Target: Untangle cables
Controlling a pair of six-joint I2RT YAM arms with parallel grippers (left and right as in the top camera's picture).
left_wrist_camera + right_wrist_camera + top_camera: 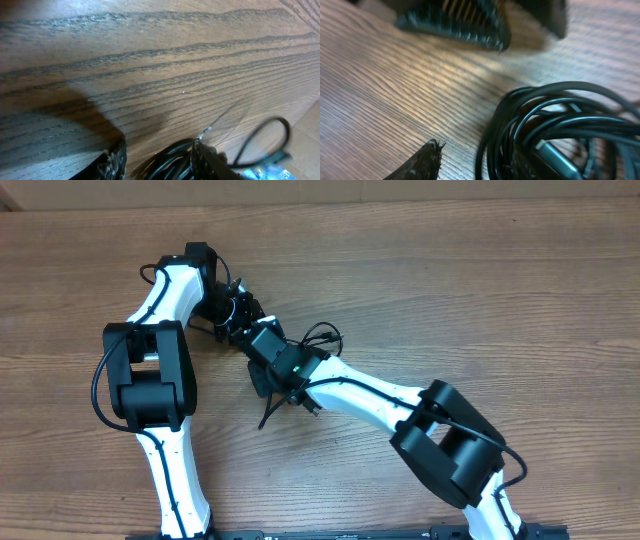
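Cables: one tangled bundle, left of centre on the table, strand count unreadable. Both grippers meet over it.

Left gripper: jaws apart, bundle sits in the gap against one finger, bare wood showing on the other side, so not pinched.

Right gripper: jaws spread, coil strands between them against one finger, wood on the other side.

Count: two arms, two grippers, one bundle.

Surface: brown wood-grain tabletop.
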